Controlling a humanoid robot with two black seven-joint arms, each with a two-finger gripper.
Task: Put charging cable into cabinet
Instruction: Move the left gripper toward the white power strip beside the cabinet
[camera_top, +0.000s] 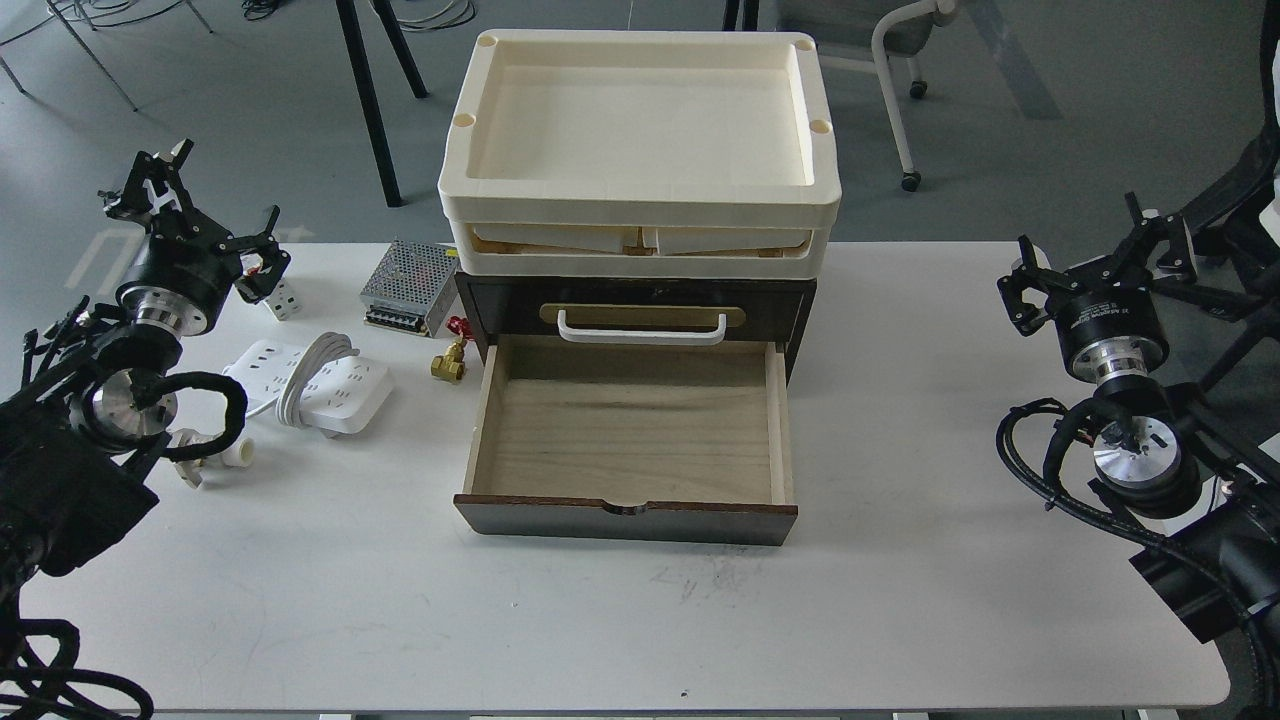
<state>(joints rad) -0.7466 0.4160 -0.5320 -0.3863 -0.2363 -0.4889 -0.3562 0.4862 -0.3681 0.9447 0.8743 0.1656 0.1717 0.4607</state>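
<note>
The charging cable (352, 392) is a flat white power strip with its thick white cord wrapped round the middle. It lies on the white table (900, 560), left of the cabinet. The cabinet (780, 300) is small and dark brown, with a white handle (640, 330) on its upper drawer. Its lower drawer (630, 518) is pulled out toward me, and the light wood inside is bare. My left gripper (205, 218) hangs open and holds nothing, above and to the left of the power strip. My right gripper (1088, 255) stands open over the table's right side, far from both.
Cream plastic trays (640, 215) are stacked on the cabinet. A perforated metal power-supply box (410, 285), a brass valve (447, 364) and a small white block (283, 300) lie left of the cabinet. A white pipe fitting (225, 455) sits near my left arm. Chair and table legs stand behind.
</note>
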